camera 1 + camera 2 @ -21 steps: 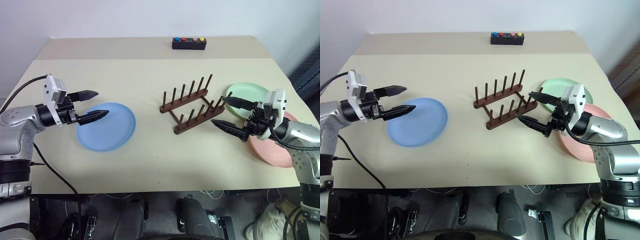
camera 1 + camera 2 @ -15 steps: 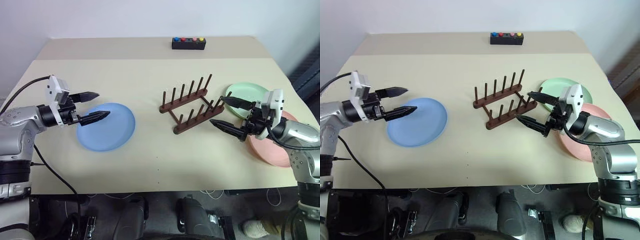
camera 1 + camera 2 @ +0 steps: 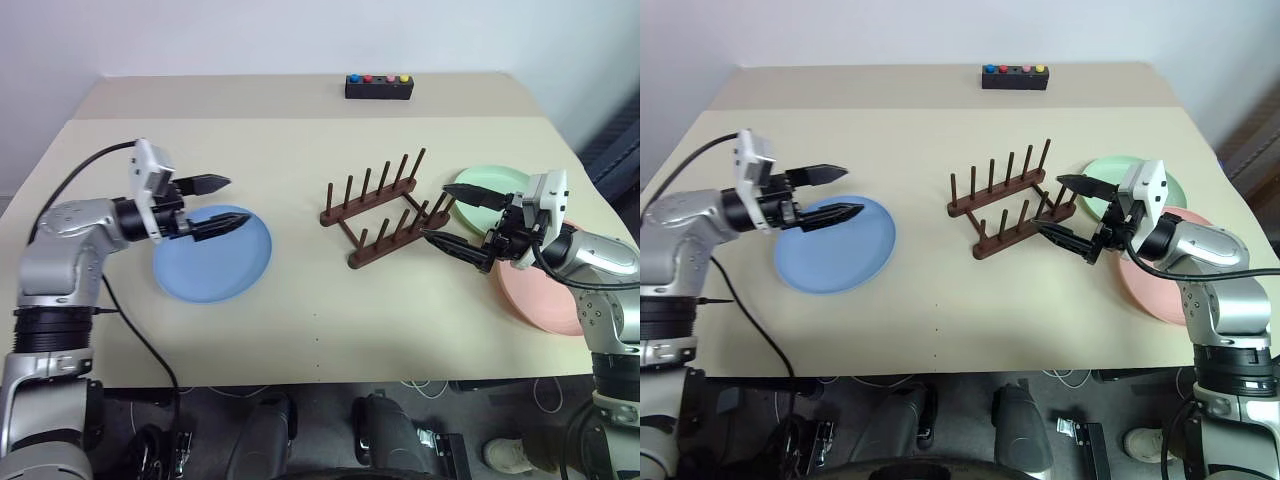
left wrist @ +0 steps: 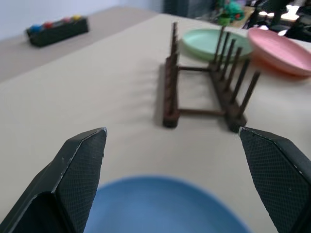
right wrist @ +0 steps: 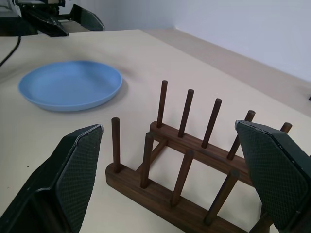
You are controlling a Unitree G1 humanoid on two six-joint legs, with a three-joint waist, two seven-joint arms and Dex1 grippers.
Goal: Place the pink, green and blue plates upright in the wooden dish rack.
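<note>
Plates lying flat on bench, wooden dish rack [image 3: 385,210] standing empty.
Hovering, both spread wide and gripping nothing: left end effector [image 3: 225,204] over blue plate [image 3: 212,253], right end effector [image 3: 452,218] near green plate [image 3: 492,196] and pink plate [image 3: 542,290]. Likely light, rigid, slippery; pinching at the raised rim.

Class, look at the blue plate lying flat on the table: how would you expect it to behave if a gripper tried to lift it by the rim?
The blue plate looks rigid and probably light, so it should hold its shape. Its smooth, slightly glossy surface suggests it may slip. Because it lies flat on the table with a low rim, it will likely slide before it tilts up.
</note>
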